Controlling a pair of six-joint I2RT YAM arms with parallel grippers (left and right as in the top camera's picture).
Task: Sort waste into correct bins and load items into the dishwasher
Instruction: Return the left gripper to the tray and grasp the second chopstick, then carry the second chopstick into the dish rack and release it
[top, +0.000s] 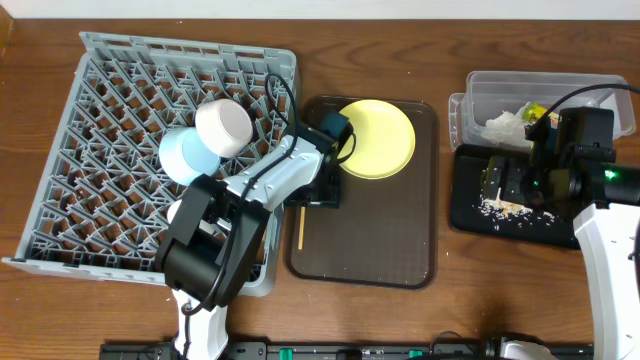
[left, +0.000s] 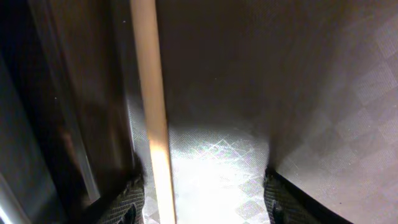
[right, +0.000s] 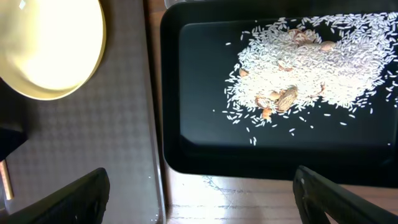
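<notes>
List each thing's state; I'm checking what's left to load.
White bowl: in the dish rack.
Blue bowl: in the rack beside it.
Yellow plate: on the brown tray, unloaded.
Chopstick: flat on the brown tray.
Left gripper: open, astride chopstick.
Right gripper: open, empty.
Black tray: holds food scraps.
Clear tub: holds paper, wrapper.

A blue bowl (top: 185, 155) and white bowl (top: 223, 126) lie touching in the grey rack (top: 100, 120). The yellow plate (top: 378, 138) and a chopstick (top: 298, 225) lie to its right. The clear tub (top: 500, 88) holds crumpled paper (top: 503, 126), the black tray (top: 468, 208) food scraps (top: 500, 207).
</notes>
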